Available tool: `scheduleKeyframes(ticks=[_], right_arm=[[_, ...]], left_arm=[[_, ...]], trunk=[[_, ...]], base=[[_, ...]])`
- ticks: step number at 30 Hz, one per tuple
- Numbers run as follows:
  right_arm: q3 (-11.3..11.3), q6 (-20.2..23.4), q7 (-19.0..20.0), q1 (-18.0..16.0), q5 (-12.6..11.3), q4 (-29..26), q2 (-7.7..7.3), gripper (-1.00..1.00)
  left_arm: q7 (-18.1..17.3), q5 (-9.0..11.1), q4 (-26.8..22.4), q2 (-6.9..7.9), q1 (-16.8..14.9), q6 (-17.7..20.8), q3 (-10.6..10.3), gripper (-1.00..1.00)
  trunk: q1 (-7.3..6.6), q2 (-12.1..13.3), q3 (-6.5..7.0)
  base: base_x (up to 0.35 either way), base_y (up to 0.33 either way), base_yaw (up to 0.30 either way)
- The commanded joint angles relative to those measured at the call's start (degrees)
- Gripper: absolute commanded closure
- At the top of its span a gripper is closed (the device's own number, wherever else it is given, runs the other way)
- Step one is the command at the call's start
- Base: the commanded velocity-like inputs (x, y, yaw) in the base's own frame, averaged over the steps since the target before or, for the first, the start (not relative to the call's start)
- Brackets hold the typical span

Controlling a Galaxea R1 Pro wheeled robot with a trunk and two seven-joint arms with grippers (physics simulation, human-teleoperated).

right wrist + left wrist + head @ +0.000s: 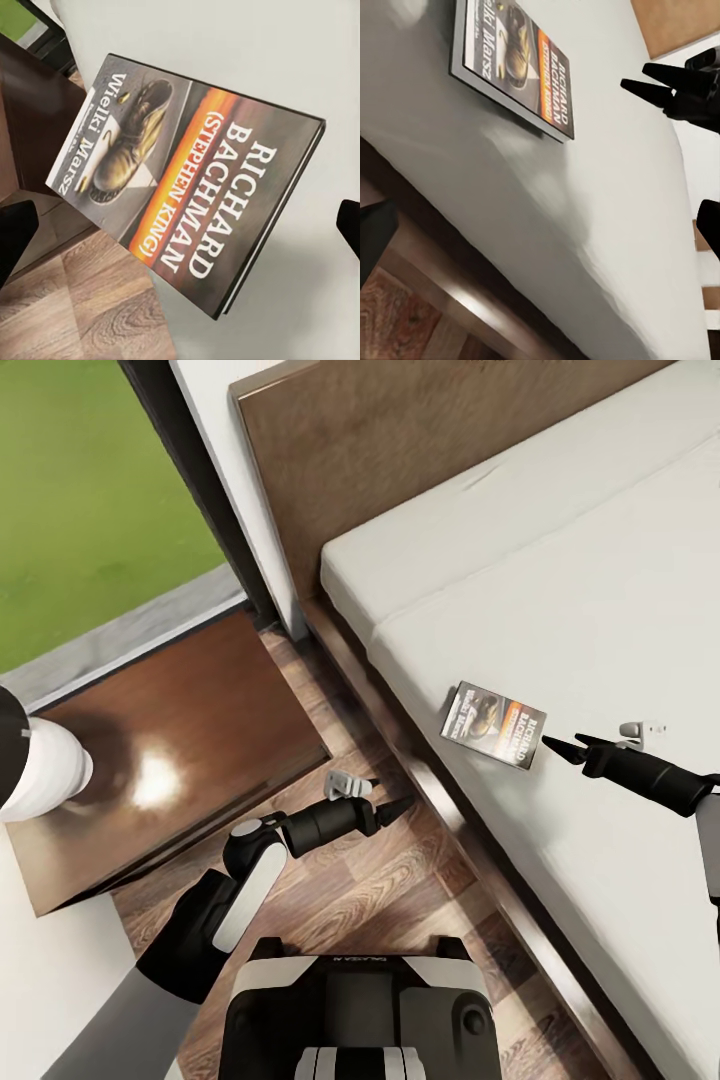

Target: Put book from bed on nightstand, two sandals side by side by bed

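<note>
The book (pixel 493 725) lies flat near the mattress edge of the bed (pixel 600 610), centre-right of the frame. The right gripper (pixel 562 746), fingers spread and empty, hovers just beside it. The left gripper (pixel 396 809) hangs over the floor (pixel 370 900), fingers apparently released. The nightstand (pixel 180 750) stands at left.

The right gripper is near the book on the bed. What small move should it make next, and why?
Probably ease the right gripper forward so its open fingers straddle the near edge of the book. The book lies flat on the mattress close to the bed's edge, the fingertips stop just short of it, and the nightstand waits beside the bed.
</note>
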Motion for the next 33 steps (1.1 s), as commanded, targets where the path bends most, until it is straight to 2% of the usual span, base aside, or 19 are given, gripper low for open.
scheduleKeyframes(ticks=[1, 5, 6, 7, 10, 11, 12, 14, 15, 19, 25, 31, 33], right_arm=[[-0.03, 0.36, 0.10, -0.03, -0.23, 0.00, -0.01, -1.00], [0.00, 0.40, 0.10, -0.03, -0.23, 0.00, -0.01, -1.00], [0.01, 0.41, 0.10, -0.03, -0.23, 0.00, 0.01, -1.00], [0.38, 0.38, 0.02, -0.03, -0.23, 0.05, 0.05, -1.00], [1.35, 0.36, -0.13, -0.03, -0.23, 0.12, 0.07, -1.00], [1.59, 0.36, -0.15, -0.03, -0.23, 0.13, 0.07, -1.00], [2.49, 0.35, -0.21, -0.03, -0.19, 0.16, 0.06, -1.00], [2.87, 0.35, -0.23, -0.03, -0.18, 0.16, 0.06, -1.00], [3.10, 0.35, -0.25, -0.03, -0.17, 0.17, 0.05, -1.00], [3.17, 0.35, -0.27, -0.03, -0.15, 0.23, 0.01, -1.00], [3.25, 0.33, -0.36, -0.03, -0.14, 0.33, 0.05, -1.00], [3.26, 0.35, -0.35, -0.03, -0.14, 0.35, 0.08, -1.00], [3.26, 0.35, -0.35, -0.03, -0.14, 0.35, 0.08, -1.00]], left_arm=[[0.16, 0.60, 0.09, -0.04, -0.01, 0.51, 0.09, -1.00], [0.21, 0.88, 2.21, -0.19, -0.04, 0.51, 1.05, -1.00], [0.01, 0.95, 3.70, -0.30, -0.15, 0.50, 2.09, -1.00], [-0.33, 0.88, 7.77, -0.86, -1.62, 0.54, 5.43, -1.00], [-0.53, 1.24, 9.58, -1.22, -4.10, 0.65, 6.41, -1.00], [-0.57, 1.28, 10.00, -1.36, -4.61, 0.67, 6.51, -1.00], [-0.99, 1.43, 12.48, -2.37, -6.66, 0.69, 6.73, -1.00], [-1.97, 1.48, 15.10, -3.17, -8.62, 0.63, 6.83, -1.00], [-3.68, 1.50, 18.75, -3.85, -11.40, 0.56, 6.92, -1.00], [-5.09, 1.57, 22.87, -4.70, -14.74, 0.50, 6.96, -1.00], [-5.52, 2.12, 24.83, -6.34, -16.49, 0.50, 6.98, -1.00], [-5.60, 4.24, 24.95, -6.79, -16.68, 0.45, 6.98, -1.00], [-5.59, 4.37, 24.93, -6.78, -16.69, 0.42, 6.98, -1.00]], trunk=[[0.01, -0.02, -0.02], [0.01, -0.02, -0.02], [0.01, -0.02, -0.02], [0.01, -0.02, -0.02], [0.01, -0.02, -0.02], [0.01, -0.02, -0.02], [0.01, -0.02, -0.02], [0.01, -0.02, -0.02], [0.01, -0.02, -0.02], [0.01, -0.02, -0.02], [0.01, -0.02, -0.02], [0.01, -0.02, -0.02], [0.01, -0.02, -0.02]], base=[[0.007, 0.003, -0.004], [0.004, 0.002, -0.002], [0.001, 0.001, -0.001], [0.000, 0.000, 0.000], [0.000, 0.000, 0.000], [0.000, 0.000, 0.000], [0.000, 0.000, 0.000], [0.000, 0.000, 0.000], [0.000, 0.000, 0.000], [0.000, 0.000, 0.000], [0.000, 0.000, 0.000], [0.000, 0.000, 0.000], [0.000, 0.000, 0.000]])
